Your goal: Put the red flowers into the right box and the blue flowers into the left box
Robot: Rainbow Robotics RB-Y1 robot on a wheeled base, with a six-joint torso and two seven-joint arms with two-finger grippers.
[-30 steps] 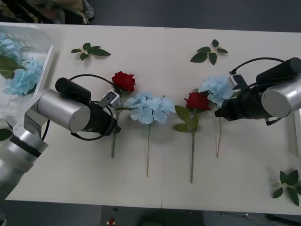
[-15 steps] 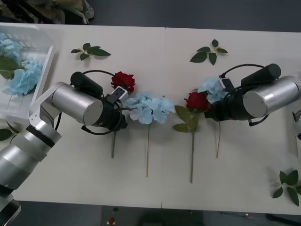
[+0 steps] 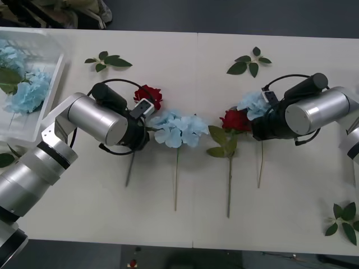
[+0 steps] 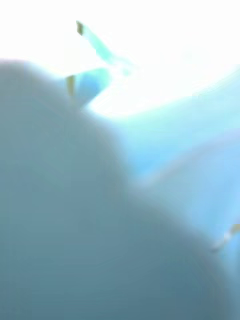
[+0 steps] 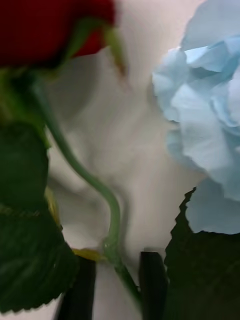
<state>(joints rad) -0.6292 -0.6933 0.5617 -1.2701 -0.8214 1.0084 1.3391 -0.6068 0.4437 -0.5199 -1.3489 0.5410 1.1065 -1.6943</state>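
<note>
The left gripper (image 5: 117, 285) has its black fingers (image 5: 152, 282) narrowed around the stem of a red rose (image 3: 147, 96) lying mid-table, left of centre; the right gripper (image 3: 255, 130) sits over a blue hydrangea (image 3: 253, 105) toward the table's right edge, its grip impossible to tell.

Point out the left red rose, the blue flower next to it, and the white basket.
left red rose (image 3: 148, 96), front view, on the bloom.
middle blue flower (image 3: 178, 128), front view, on the petal cluster.
white basket (image 3: 52, 73), front view, on its slotted right wall.

Even overhead light, soft shadows on the table (image 3: 196, 84); blurred, overexposed right wrist close-up.
</note>
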